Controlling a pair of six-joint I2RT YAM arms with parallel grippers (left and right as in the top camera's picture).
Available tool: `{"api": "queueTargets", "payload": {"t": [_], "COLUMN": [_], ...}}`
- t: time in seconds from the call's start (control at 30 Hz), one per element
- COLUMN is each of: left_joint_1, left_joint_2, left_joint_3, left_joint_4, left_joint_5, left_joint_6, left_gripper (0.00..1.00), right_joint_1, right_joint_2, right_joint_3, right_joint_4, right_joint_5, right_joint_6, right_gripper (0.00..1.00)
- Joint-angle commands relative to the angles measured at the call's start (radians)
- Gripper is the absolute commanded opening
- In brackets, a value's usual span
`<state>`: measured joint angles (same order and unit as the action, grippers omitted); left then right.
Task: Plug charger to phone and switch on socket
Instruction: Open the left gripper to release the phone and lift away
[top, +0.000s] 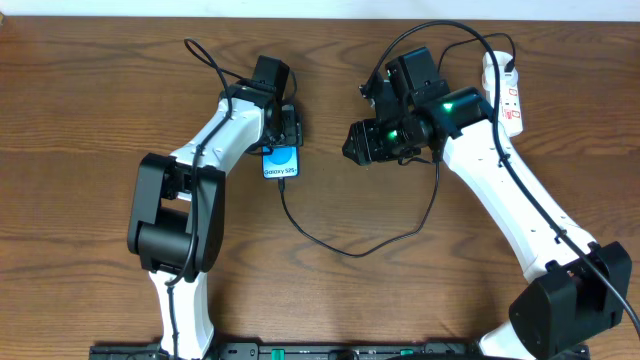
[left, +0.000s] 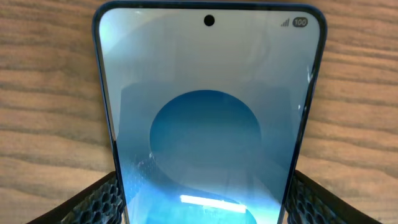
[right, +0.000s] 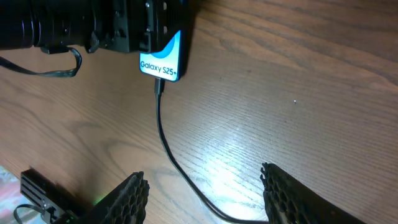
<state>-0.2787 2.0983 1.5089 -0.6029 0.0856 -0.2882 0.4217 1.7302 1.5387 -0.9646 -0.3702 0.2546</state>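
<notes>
Phone (top: 281, 163) mostly hidden under left claw (top: 281, 143), which grips its sides.

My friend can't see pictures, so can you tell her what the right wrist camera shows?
A thin black charger cable appears plugged into the bottom of a slim smartphone with a blue screen reading Galaxy S25+, which the black left gripper holds on a brown wooden table. The right gripper's open fingers flank the cable near the bottom edge.

Phone (right: 163, 59) screen — dark "Galaxy S25+" at one end, "100" badge in opposite corner
</notes>
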Motion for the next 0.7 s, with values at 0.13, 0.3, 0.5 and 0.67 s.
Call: {"api": "queueTargets", "payload": {"t": [0.13,0.3,0.5,0.67], "left_joint_1": [-0.002,-0.002,-0.002,-0.002], "left_joint_2": [0.053,0.101,0.116,0.116], "left_joint_3": [-0.016,-0.016,-0.016,-0.016], "left_joint_4": [0.016,0.018,0.018,0.018], "left_joint_5": [-0.043,-0.046,-0.046,-0.046], "left_joint_6": [-0.002,-0.002,-0.002,-0.002], "left_gripper": [0.13,0.13,0.13,0.24], "right_joint_1": [-0.003,-0.003,-0.003,-0.003], "right_joint_2": [-0.006,-0.006,-0.006,-0.006], "right_joint_3": [0.011,0.011,0.011,0.011], "right_joint_4": [-0.005,-0.006,-0.008,-0.008], "right_joint_5": [0.006,0.006,0.006,0.006], "right_joint_6": [-0.010,-0.010,-0.010,-0.010], "right_gripper": [0.58,0.58,0.59,0.59]}}
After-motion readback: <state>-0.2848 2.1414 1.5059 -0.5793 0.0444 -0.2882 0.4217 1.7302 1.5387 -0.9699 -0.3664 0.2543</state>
